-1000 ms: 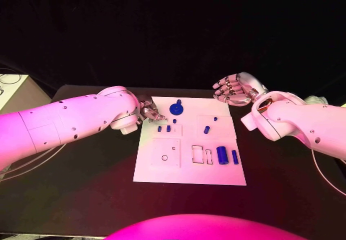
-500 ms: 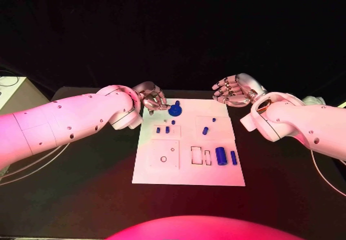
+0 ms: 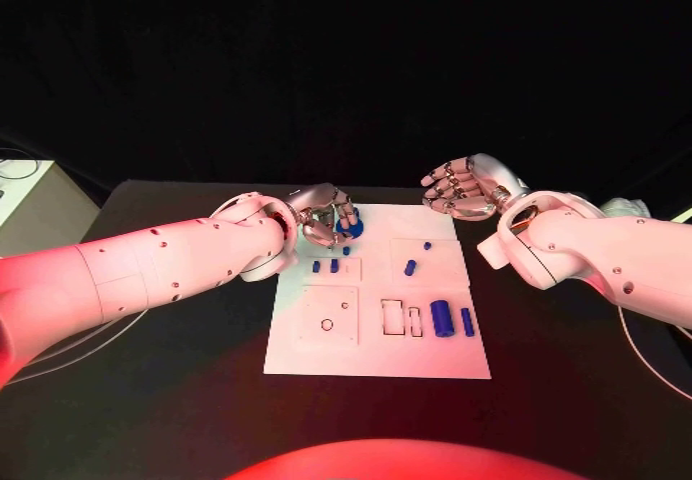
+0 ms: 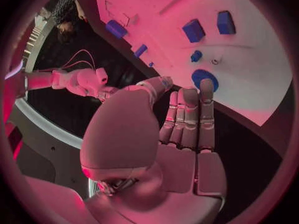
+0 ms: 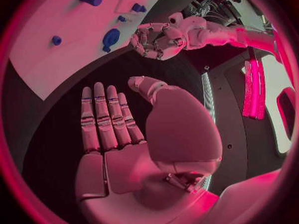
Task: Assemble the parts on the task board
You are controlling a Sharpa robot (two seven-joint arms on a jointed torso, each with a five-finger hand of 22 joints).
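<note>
Left hand (image 3: pixel 327 214) over blue round part (image 3: pixel 351 228) at board's 12 o'clock, fingers apart, empty. Right hand (image 3: pixel 464 186) at 1 o'clock off task board (image 3: pixel 378 357), spread, idle. Best lowered straight, pinching the rim evenly.

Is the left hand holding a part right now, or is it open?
Open. The left hand shows flat, extended fingers with nothing between them, hovering beside the round blue part at the far end of the task board.
</note>
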